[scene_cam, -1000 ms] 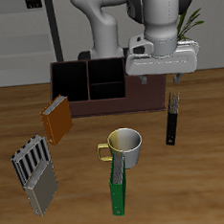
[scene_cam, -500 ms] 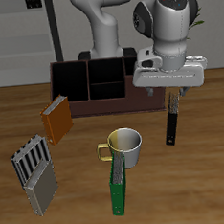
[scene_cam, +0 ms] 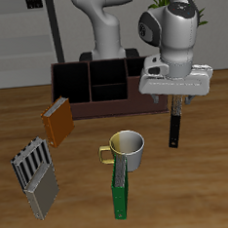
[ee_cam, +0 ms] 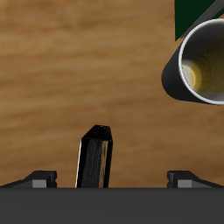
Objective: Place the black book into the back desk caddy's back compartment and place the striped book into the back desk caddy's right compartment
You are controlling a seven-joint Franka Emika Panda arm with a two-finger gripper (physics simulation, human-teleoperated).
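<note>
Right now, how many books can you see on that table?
5. The black book stands below the gripper; the green book leans by the mug; the orange-brown book sits before the caddy; the striped book stands behind the speckled grey book. Others may be hidden.

Grey ceramic mug with yellow-green handle (scene_cam: 128, 150) upright on brown wooden table (scene_cam: 206, 191). Green book (scene_cam: 119, 191) stands just in front of mug, nearer front edge. Orange-brown book (scene_cam: 57, 121) tilted, farther back. Potted plant leaves (scene_cam: 192, 25) behind table.
</note>
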